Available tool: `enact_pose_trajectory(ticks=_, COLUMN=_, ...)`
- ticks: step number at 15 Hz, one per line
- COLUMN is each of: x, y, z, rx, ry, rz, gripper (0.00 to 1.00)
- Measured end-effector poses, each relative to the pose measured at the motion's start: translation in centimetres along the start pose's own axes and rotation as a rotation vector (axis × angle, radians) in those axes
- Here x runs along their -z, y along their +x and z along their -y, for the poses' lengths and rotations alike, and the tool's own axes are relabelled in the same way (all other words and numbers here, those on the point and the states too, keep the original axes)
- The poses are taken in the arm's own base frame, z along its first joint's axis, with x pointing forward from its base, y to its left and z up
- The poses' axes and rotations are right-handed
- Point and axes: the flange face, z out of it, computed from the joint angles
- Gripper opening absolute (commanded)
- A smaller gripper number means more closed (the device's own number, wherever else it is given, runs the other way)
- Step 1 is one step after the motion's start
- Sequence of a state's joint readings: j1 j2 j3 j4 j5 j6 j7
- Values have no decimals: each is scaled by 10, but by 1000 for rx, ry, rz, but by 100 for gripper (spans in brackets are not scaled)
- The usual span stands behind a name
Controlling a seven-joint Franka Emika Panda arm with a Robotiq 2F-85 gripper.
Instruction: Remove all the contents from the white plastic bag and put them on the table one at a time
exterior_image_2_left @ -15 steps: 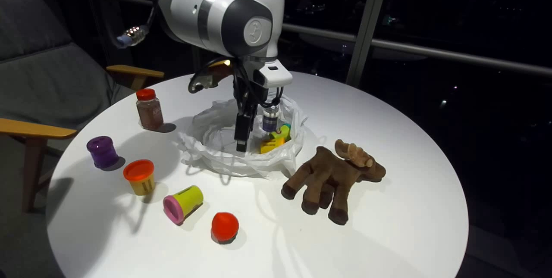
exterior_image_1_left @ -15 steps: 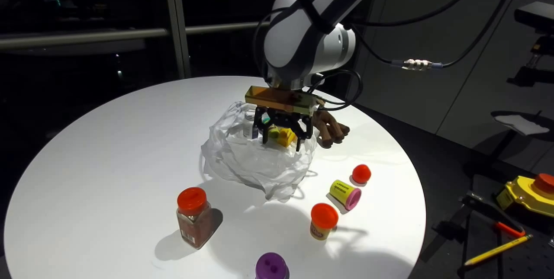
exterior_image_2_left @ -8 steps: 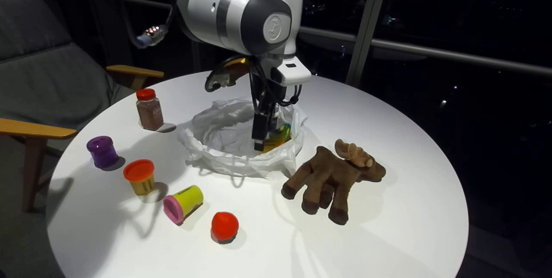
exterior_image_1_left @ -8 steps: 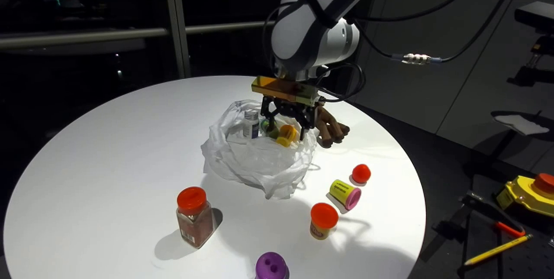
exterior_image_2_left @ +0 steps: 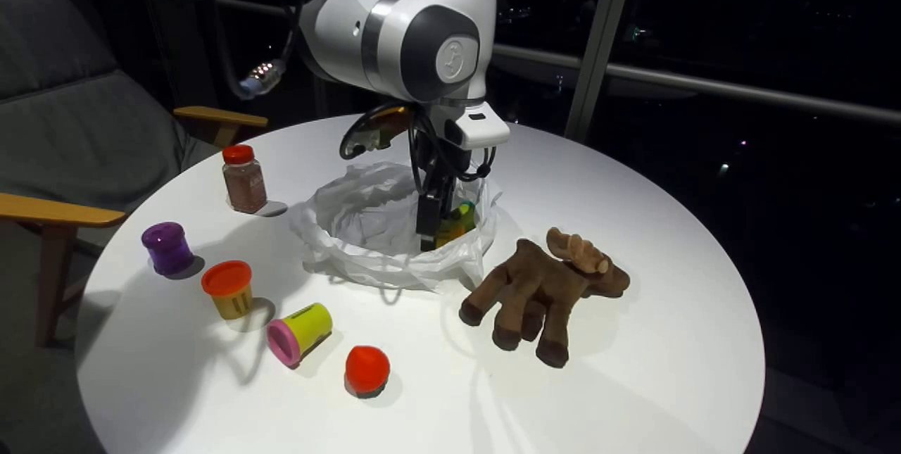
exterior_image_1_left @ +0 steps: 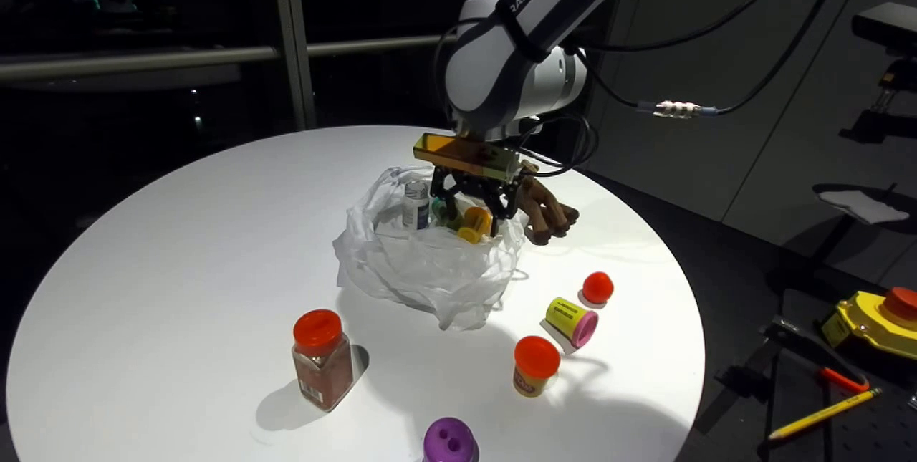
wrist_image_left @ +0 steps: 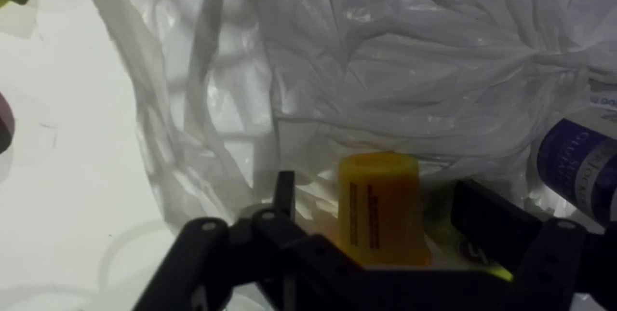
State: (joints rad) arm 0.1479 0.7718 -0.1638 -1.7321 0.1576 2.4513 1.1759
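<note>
Inside crinkled plastic bag (wrist_image_left: 409,74) — tapered yellow tub (wrist_image_left: 385,209), tool (wrist_image_left: 374,196) spread to either side.

From an exterior view I log the bag (exterior_image_1_left: 430,272) on the table (exterior_image_1_left: 179,233). In it, left to right: bottle (exterior_image_1_left: 415,208), tub (exterior_image_1_left: 438,211), second tub (exterior_image_1_left: 473,227). Toy moose (exterior_image_1_left: 544,210) right of the bag, toward the back. Before the bag: jar (exterior_image_1_left: 322,369) left, canister (exterior_image_1_left: 449,442) nearest the camera, standing tub (exterior_image_1_left: 533,369) right, tipped tub (exterior_image_1_left: 568,319) behind that, small item (exterior_image_1_left: 597,288) farther back. Off-table right: button box (exterior_image_1_left: 874,324), pencil (exterior_image_1_left: 824,414) before it.
</note>
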Motion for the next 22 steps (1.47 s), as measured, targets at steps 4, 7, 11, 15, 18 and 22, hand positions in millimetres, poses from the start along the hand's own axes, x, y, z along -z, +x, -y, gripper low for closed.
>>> enact_pose_trajectory(ticks=4, x=-5, y=8, z=-1, rx=-12, ry=-6, rz=-8, gripper=57)
enact_pose_trajectory(ticks=7, x=-7, y=12, z=-2, rx=-15, ry=-9, rz=-9, gripper=75)
enact_pose_trajectory(ticks=11, x=-19, y=11, z=-5, rx=-11, ry=-21, rz=-12, gripper=45)
enact_pose_trajectory(ticks=15, x=-19, y=2, z=-2, rx=0, ry=-10, rz=-20, gripper=17)
enact_pose_trajectory(ticks=18, x=-8, y=-18, z=3, rx=16, ry=22, rz=-43, gripper=17)
enact_pose_trajectory(ticks=22, x=32, y=-37, z=-3, rx=78, ry=48, rz=-117, gripper=17)
